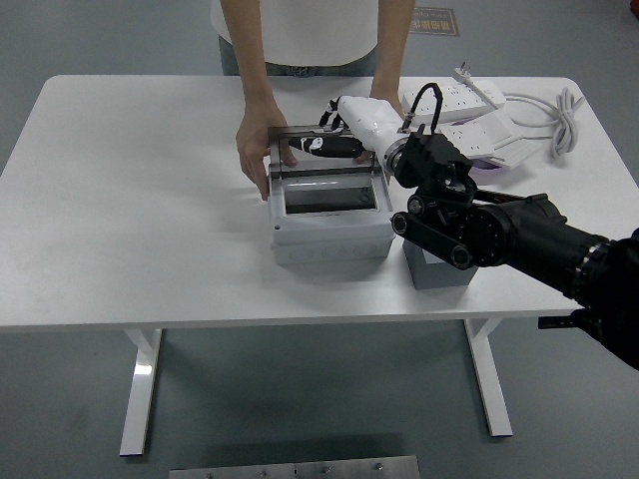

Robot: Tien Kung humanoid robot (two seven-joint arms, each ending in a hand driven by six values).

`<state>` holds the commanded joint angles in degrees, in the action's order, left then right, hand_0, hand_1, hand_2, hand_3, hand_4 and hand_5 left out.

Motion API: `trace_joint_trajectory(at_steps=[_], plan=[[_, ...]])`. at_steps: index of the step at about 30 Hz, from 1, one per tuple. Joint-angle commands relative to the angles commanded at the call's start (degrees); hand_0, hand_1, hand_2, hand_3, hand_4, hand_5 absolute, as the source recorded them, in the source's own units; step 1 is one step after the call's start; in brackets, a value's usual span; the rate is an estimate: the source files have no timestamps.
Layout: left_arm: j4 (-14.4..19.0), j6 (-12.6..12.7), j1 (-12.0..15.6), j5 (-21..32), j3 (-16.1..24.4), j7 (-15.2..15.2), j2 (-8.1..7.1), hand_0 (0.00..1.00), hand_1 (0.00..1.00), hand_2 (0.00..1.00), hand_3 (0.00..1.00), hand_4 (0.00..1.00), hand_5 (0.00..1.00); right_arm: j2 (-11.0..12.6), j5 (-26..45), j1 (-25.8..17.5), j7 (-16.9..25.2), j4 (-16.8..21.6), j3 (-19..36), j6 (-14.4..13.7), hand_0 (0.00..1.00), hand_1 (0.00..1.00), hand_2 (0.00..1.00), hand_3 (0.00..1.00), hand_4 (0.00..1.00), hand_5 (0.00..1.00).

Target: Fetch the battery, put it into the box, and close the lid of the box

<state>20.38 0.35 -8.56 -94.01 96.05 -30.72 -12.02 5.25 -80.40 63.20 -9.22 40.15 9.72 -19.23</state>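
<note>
No battery sits in the right hand (351,128), whose white-shelled palm and dark fingers are at the lid just above the far rim of the grey box (329,232), at about 12 o'clock from the box's open window. A person's hand (256,148) steadies the upright clear lid (321,155) at the box's 10 o'clock corner, while a grey block (439,269) stands just beside the box at 3 o'clock and white power strips (469,110) lie well off towards 2 o'clock on the white table (120,200).

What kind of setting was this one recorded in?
Probably a robotics lab or test room: a bare white table on a grey floor, power strips at its far right, and a person steadying the box.
</note>
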Motion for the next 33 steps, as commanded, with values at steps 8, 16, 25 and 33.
trace_joint_trajectory(at_steps=[8, 16, 25, 33], plan=[[0.0, 0.1, 0.3, 0.4, -0.2, 0.0, 0.08, 0.52, 0.732, 0.627, 0.538, 0.208, 0.002, 2.3, -4.5, -0.5, -3.1, 3.2, 1.2, -0.1, 0.243, 0.417, 0.55, 0.644, 0.99, 0.937], [0.0, 0.1, 0.3, 0.4, -0.2, 0.0, 0.1, 0.52, 0.732, 0.628, 0.539, 0.209, 0.002, 2.9, -5.4, -1.4, -3.6, 4.6, 1.3, -0.1, 0.18, 0.387, 0.528, 0.634, 0.98, 0.934], [0.0, 0.2, 0.4, 0.7, -0.4, -0.1, 0.15, 0.519, 0.732, 0.629, 0.54, 0.21, 0.002, 3.6, -7.3, -2.4, -4.7, 7.1, 2.0, 0.0, 0.158, 0.368, 0.511, 0.625, 0.944, 0.91], [0.0, 0.3, 0.5, 0.8, -0.5, -0.1, 0.13, 0.518, 0.733, 0.63, 0.54, 0.211, 0.002, 4.7, -8.4, -3.7, -5.6, 9.8, 1.9, 0.4, 0.152, 0.362, 0.477, 0.61, 0.946, 0.918]])
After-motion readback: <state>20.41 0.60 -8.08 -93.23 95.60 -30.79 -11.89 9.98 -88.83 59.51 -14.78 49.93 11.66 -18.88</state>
